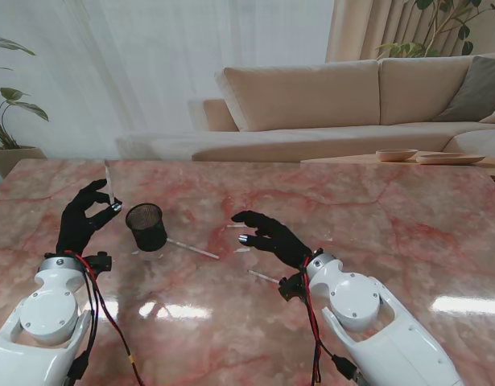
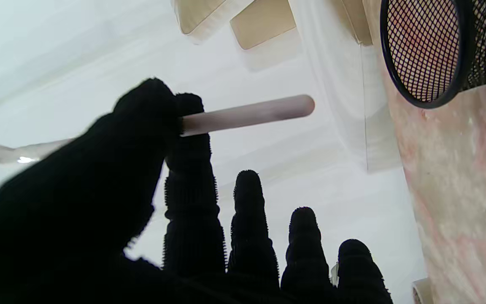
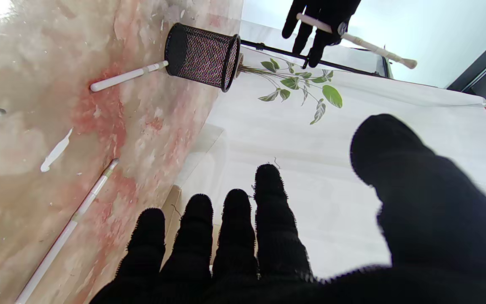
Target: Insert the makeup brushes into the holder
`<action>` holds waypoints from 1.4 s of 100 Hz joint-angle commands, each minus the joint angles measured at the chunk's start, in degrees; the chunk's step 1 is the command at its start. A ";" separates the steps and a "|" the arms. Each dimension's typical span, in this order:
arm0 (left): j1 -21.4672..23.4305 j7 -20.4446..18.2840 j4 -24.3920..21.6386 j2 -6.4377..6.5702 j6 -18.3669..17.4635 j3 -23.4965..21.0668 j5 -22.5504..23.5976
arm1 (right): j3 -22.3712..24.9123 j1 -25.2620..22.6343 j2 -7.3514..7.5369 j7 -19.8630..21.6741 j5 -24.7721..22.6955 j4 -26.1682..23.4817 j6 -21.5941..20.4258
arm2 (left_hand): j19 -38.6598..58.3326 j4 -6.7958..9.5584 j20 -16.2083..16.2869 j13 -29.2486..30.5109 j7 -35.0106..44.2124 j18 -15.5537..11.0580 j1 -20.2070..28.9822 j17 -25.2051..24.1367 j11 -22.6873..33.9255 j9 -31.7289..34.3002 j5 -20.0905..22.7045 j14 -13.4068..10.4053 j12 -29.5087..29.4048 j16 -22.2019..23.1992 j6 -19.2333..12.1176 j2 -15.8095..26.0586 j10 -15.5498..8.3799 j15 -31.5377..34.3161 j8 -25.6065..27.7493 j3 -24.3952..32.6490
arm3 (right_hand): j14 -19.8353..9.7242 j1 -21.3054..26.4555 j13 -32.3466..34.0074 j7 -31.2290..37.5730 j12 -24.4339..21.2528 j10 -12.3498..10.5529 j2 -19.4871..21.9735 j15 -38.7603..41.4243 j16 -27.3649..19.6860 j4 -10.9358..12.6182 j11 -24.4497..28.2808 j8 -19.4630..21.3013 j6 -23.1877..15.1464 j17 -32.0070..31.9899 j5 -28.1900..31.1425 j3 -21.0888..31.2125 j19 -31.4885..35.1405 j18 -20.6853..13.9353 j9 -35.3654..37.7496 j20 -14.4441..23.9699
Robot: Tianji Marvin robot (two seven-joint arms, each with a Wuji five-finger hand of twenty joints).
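Just left of the holder (image 1: 146,227), the left hand (image 1: 84,219) has a makeup brush (image 1: 110,185) pinched between thumb and forefinger, the other fingers loosely spread. From the stand's view the brush stands nearly upright, its long axis rising away from the marble table (image 1: 376,209), lower end near the fingertips and level with the holder's rim. The black mesh holder stands upright with its mouth open upward, a short way to the right of that hand. From the left wrist the handle (image 2: 247,114) sticks out past the fingertips (image 2: 188,105) toward the holder's rim (image 2: 388,63), with clear air between them. The coming move, as I judge it, turns on this: the brush must travel rightward over the mouth with its axis kept near vertical, then drop in. The left hand is much the nearer. The right hand (image 1: 271,235) hovers over the table with fingers apart, holding nothing, well to the holder's right. Other brushes lie flat: one (image 1: 192,248) beside the holder, another (image 1: 263,277) nearer to me by the right hand
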 commanded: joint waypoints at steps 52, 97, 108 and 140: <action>-10.14 -0.97 11.14 -1.58 2.87 5.29 -4.45 | 0.08 0.22 0.15 2.13 0.58 0.88 3.07 | -2.59 -2.50 -4.95 -4.24 6.26 -3.45 -2.75 0.62 -0.88 -4.83 5.19 -4.14 -1.11 0.20 -10.97 -2.21 -4.98 -4.16 -1.44 6.89 | -1.01 -1.67 -1.41 -0.30 -0.22 -0.10 0.03 0.62 0.23 0.44 0.35 -0.31 -1.46 -0.56 -0.88 2.42 -0.11 -2.76 -1.69 -0.48; -16.69 -1.38 21.01 -2.51 1.19 7.77 -6.02 | 0.53 0.17 0.41 3.41 0.53 0.73 5.28 | -2.71 -2.68 -7.04 -4.47 6.54 -3.50 -2.91 0.70 -0.86 -5.76 5.13 -4.36 -1.36 0.78 -12.30 -2.53 -5.51 -5.74 -0.64 7.09 | -1.13 -1.83 -1.41 -0.23 0.06 -0.08 0.04 1.14 0.49 0.26 0.76 -0.24 -1.48 -0.54 -0.88 3.11 0.46 -2.99 -1.85 -0.44; -17.70 -1.64 22.61 -2.64 0.83 8.47 -6.13 | 0.54 0.19 0.40 3.42 0.53 0.71 5.77 | -2.60 -2.73 -7.22 -4.34 6.57 -3.46 -2.99 0.76 -0.73 -5.59 5.21 -4.28 -1.34 0.97 -12.17 -2.61 -5.52 -5.66 -0.64 7.03 | -1.21 -1.84 -1.46 -0.22 0.12 -0.06 0.06 1.26 0.56 0.23 0.84 -0.22 -1.43 -0.55 -0.89 3.20 0.51 -2.99 -1.94 -0.48; -19.95 -2.81 27.20 -2.95 0.02 10.18 -6.54 | 0.34 0.40 0.43 3.79 0.67 0.81 6.45 | -2.23 -2.72 -7.23 -4.22 6.78 -3.56 -2.84 0.80 -0.66 -5.29 5.25 -4.07 -1.32 1.33 -13.17 -2.66 -5.10 -5.34 -0.35 7.15 | -1.28 -2.01 -1.71 -0.26 0.19 -0.10 0.17 1.37 0.60 0.20 0.95 -0.20 -1.43 -0.60 -1.11 3.44 0.65 -3.08 -2.21 -0.57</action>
